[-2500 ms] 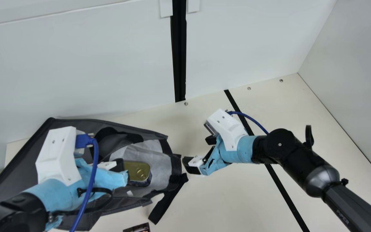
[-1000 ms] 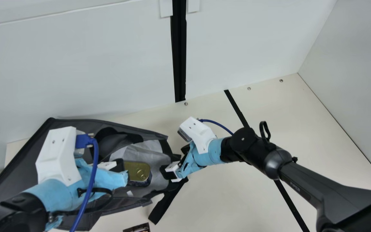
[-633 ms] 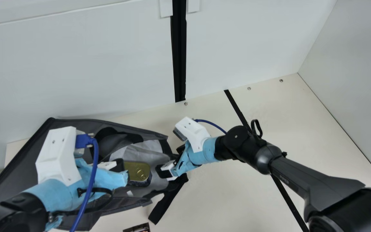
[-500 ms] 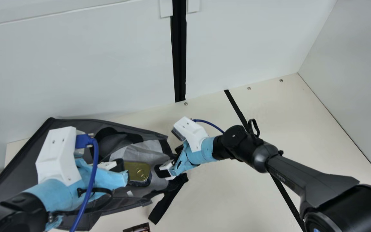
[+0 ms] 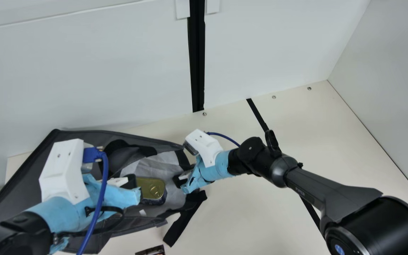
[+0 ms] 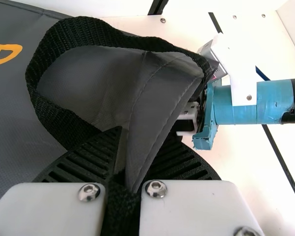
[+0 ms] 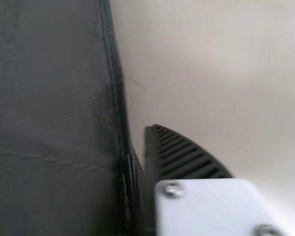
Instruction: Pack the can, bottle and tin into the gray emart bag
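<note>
Main view: tin (image 5: pixel 151 188) lies near, at 8 o'clock from right end effector (image 5: pixel 186 173); whether that is wide or narrow is undetermined. Left end effector (image 6: pixel 137 143) pinches bag (image 5: pixel 30 171).

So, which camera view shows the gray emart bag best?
The main view: it shows the gray emart bag lying open, the oval-cornered tin inside. The left wrist view gives its woven black handle close up; the right wrist view, one seamed edge.

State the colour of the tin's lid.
The tin's lid is gold; it shows best in the main view.
</note>
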Tool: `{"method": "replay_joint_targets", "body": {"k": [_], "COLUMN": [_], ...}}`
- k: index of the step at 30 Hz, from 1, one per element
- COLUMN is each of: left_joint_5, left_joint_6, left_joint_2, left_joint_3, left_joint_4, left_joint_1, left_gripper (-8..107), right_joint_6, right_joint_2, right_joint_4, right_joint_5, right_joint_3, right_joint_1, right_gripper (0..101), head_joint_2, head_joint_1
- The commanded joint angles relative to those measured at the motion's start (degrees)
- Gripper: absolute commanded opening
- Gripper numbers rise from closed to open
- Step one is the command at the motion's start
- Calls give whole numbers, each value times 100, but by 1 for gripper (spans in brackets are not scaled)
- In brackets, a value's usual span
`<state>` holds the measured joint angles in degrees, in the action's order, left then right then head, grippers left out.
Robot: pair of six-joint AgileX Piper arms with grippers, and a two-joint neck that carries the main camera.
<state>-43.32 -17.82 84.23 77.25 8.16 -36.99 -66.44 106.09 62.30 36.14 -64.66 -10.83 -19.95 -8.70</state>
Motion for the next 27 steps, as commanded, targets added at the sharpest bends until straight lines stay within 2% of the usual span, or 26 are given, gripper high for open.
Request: {"method": "replay_joint_targets", "body": {"k": [1,15,27], "left_joint_5": [0,0,76], "left_joint_6": [0,0,251], "left_joint_2": [0,0,84], "left_joint_3": [0,0,153], "left_joint_4": [0,0,162], "left_joint_1": [0,0,65], "left_gripper": [10,10,10], "right_joint_6": [14,33,392], "right_joint_2": [7,-55,-309], "right_joint_4": [5,210,645], "right_joint_5": [36,316,1004], "right_joint_3": [11,144,159], "right_joint_1": [16,241,647], "right_gripper": [0,0,0], "head_joint_2": [-5,-5,-5], "head_joint_1": [-130,-130,-130]}}
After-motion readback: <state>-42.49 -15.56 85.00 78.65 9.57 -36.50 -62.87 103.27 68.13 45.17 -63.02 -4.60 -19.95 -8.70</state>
